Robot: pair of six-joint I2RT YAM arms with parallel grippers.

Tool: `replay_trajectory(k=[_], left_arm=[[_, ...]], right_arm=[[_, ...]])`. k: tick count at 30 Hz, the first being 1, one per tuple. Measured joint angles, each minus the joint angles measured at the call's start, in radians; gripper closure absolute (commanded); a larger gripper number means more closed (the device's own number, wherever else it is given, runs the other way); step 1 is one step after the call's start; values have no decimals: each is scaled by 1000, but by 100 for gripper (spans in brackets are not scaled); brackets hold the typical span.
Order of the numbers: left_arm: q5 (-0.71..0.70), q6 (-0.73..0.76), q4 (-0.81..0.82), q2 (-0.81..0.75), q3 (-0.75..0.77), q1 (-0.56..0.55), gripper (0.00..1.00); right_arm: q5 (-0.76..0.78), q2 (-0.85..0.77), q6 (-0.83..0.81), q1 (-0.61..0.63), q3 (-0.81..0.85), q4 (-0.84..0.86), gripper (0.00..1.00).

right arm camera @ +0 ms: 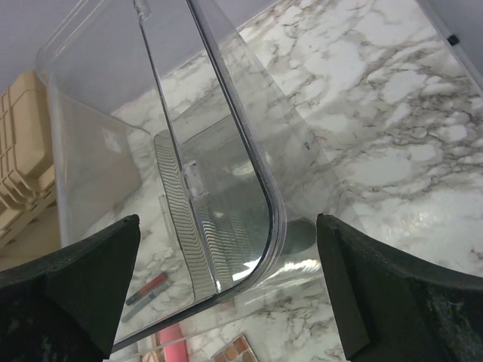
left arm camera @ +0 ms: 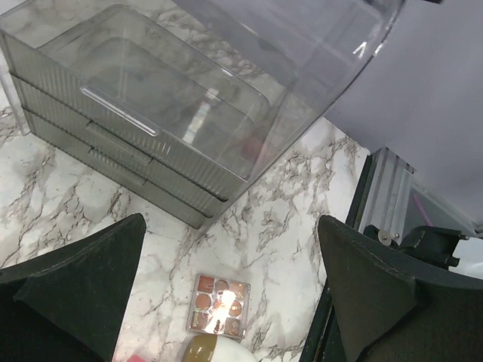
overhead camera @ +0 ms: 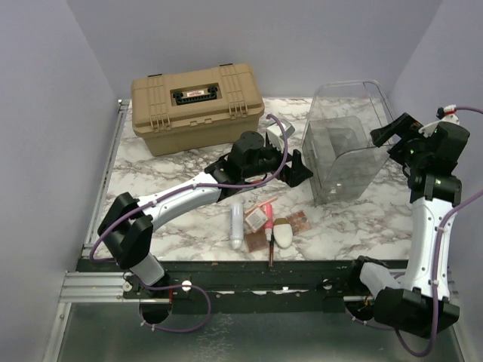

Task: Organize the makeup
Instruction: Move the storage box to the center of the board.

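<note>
Both empty, fully spread: left gripper (overhead camera: 289, 160) at 9 o'clock, right gripper (overhead camera: 391, 134) at 3 o'clock of clear drawer bin (overhead camera: 343, 143), may bump it askew.

A robot lab: two arms (overhead camera: 189, 192) bolted to a rail (overhead camera: 249, 280) at the table's (overhead camera: 143, 177) near edge, plain walls (overhead camera: 45, 113) all around.

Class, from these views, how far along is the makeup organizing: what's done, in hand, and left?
Done: seemingly nothing; the white tube, palette and white oval piece lie loose on the table before the clear bin. In hand: nothing; the left pincer and right pincer are open, empty, near the bin. Left: stow every item.
</note>
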Motion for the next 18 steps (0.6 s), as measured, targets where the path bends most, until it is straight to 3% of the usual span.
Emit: replay_trajectory(k=[10,18], left_arm=[[-4,1,0,-23,-9,0,1],[8,10,-1,31,64,-2,1]], right_arm=[[-95,172,-103,6,121,27,0],[22,166,-119,13,182,-47,0]])
